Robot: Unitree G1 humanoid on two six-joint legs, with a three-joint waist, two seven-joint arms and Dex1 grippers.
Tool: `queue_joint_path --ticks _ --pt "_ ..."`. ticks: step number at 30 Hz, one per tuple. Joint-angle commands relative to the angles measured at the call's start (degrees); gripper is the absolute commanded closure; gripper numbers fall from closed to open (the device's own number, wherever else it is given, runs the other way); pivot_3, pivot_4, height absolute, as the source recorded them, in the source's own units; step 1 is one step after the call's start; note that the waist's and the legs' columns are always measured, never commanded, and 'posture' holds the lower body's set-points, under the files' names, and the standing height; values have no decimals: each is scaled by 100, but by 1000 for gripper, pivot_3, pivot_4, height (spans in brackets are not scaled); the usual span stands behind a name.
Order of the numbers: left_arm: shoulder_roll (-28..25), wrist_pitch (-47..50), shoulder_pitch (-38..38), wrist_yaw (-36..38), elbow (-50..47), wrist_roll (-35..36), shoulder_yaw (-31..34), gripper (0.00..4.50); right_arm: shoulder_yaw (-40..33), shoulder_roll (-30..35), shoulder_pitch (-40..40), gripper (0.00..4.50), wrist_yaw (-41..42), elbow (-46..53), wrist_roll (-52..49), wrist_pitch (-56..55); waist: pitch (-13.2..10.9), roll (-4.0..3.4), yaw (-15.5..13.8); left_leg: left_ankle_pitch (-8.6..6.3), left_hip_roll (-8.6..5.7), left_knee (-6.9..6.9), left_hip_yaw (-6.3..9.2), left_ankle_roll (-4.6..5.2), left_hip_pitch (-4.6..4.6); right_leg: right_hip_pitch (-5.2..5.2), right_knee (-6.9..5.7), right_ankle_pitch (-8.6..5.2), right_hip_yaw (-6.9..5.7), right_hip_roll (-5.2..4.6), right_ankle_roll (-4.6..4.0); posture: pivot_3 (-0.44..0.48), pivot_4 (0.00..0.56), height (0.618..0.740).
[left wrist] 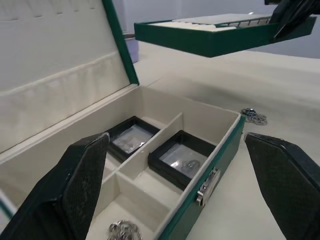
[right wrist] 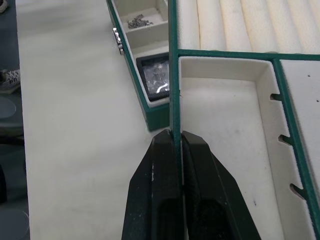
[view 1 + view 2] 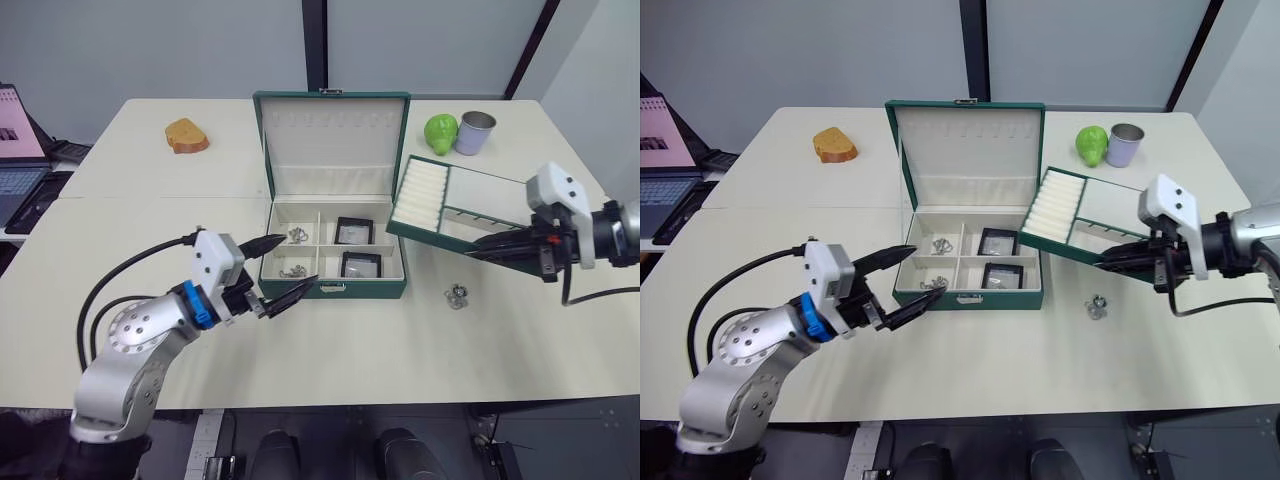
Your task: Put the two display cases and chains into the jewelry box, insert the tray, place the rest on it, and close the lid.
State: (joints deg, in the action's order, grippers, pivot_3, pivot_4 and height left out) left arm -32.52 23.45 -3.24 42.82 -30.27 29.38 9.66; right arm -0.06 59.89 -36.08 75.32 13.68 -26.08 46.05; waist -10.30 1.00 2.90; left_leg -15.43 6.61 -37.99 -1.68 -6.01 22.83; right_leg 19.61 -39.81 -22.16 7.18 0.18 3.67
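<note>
From the head views, the tray [image 3: 455, 205] is held tilted, off the table, right of the open jewelry box [image 3: 333, 290] — the right gripper [image 3: 478, 243] is pinched on its rim. The two display cases [image 3: 355, 247] lie in the box's right compartments. In the left wrist view, the left gripper [image 1: 177, 192] is seen wide open, empty, at the box front. In the right wrist view, the fingers [image 2: 197, 200] are closed on the green rim.

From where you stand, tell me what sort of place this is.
Probably an office or lab test space: pale tables pushed together, an open laptop on a side desk, grey partition panels behind.
</note>
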Motion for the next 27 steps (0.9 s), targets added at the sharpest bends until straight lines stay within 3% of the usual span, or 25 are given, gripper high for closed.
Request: queue_joint_path --ticks 1,9,19,27 --pt "-84 60 468 -191 -571 220 452 0 213 -232 -342 4478 -207 393 -150 122 0 0 3 0 0 0 0 0 0 2 0 0 2 0 0 0 150 740" --pt "2 123 1364 -610 -1237 517 928 0 1178 -1319 -1094 4478 -710 429 37 263 -2 3 10 0 1 3 1 0 0 6 -2 0 1 -1 0 0 150 740" --pt "85 -112 2263 -761 -1782 656 1115 0 2172 -2115 -1687 4478 -1031 -36 640 173 -2 4 37 0 1 7 0 0 -2 13 -5 0 1 -3 -1 0 150 740" --pt "156 -444 2490 -772 -1674 557 1137 0 2618 -2549 -2006 4478 -1091 -326 1075 -3 -2 4 33 0 1 9 -1 0 2 23 -6 0 2 -1 -2 0 150 740"
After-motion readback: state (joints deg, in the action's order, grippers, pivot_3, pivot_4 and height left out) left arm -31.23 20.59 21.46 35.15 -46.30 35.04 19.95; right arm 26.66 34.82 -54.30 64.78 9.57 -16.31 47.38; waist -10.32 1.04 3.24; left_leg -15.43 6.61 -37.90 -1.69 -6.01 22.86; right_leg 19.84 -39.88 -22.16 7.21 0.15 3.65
